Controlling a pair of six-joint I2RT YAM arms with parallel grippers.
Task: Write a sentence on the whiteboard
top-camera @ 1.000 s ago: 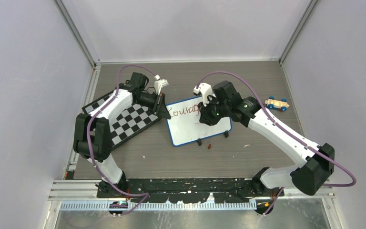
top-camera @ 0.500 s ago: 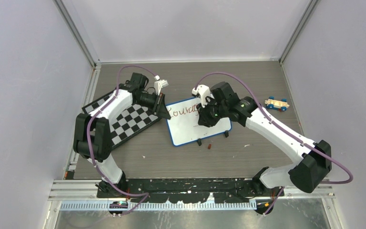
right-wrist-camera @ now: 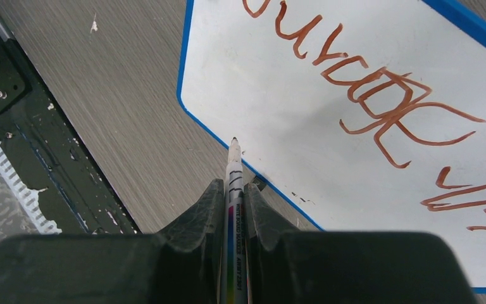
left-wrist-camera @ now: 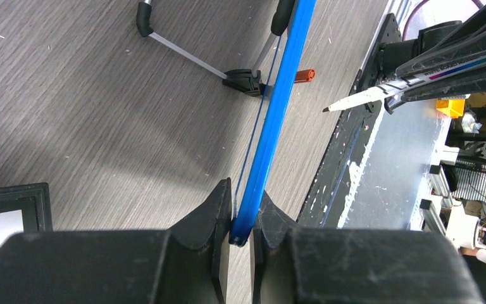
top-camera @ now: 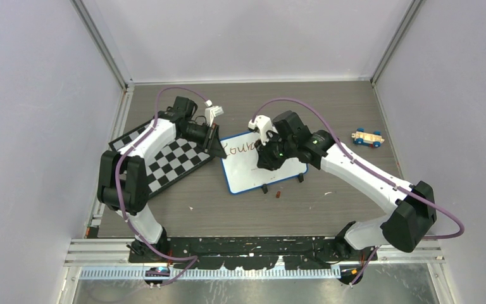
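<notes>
- table (top-camera: pixel 240 215): grey wood-grain top that carries everything.
- chessboard (top-camera: pixel 171 161): lies flat on the left side of the table, turned at an angle, under the left arm.
- whiteboard (top-camera: pixel 247 171): mid-table, just right of the chessboard, propped on its black clip feet; blue frame.
- left gripper (left-wrist-camera: pixel 242 215): jaws clamped on the whiteboard's blue edge at its far left corner.
- right gripper (right-wrist-camera: pixel 233 196): over the board, jaws closed around a marker.
- sentence (right-wrist-camera: pixel 380 107): brownish-red handwriting across the board's face.
- marker (right-wrist-camera: pixel 234 171): its tip points at the board's edge; the left wrist view shows it clear of the face.
- toy car (top-camera: pixel 367 137): at the far right, well apart.
- orange cap (top-camera: pixel 278 194): on the table near a clip foot.
</notes>
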